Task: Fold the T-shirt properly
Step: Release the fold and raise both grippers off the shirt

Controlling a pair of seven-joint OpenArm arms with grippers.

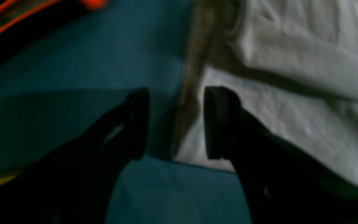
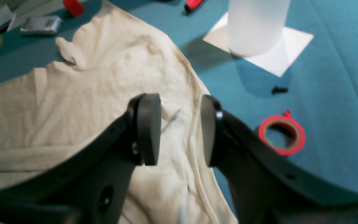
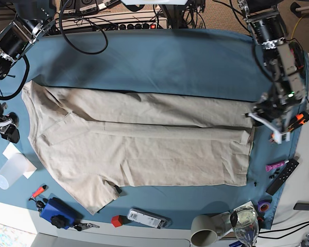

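Free room and obstacles:

- T-shirt (image 3: 139,141) covers the middle of the table cloth (image 3: 159,62); a wide bare strip of cloth runs along the far side.
- Beside the right gripper (image 2: 180,129): white cup (image 2: 255,26) on a paper square (image 2: 278,59), red tape roll (image 2: 282,135) and a small black screw (image 2: 279,90) just off the shirt edge.
- Near edge is crowded: blue object (image 3: 57,212), silver device (image 3: 147,218), grey cup (image 3: 206,230), glass (image 3: 245,222).
- By the left gripper (image 1: 176,124): remote (image 3: 283,176) and a pink item (image 3: 274,165) near the table corner.
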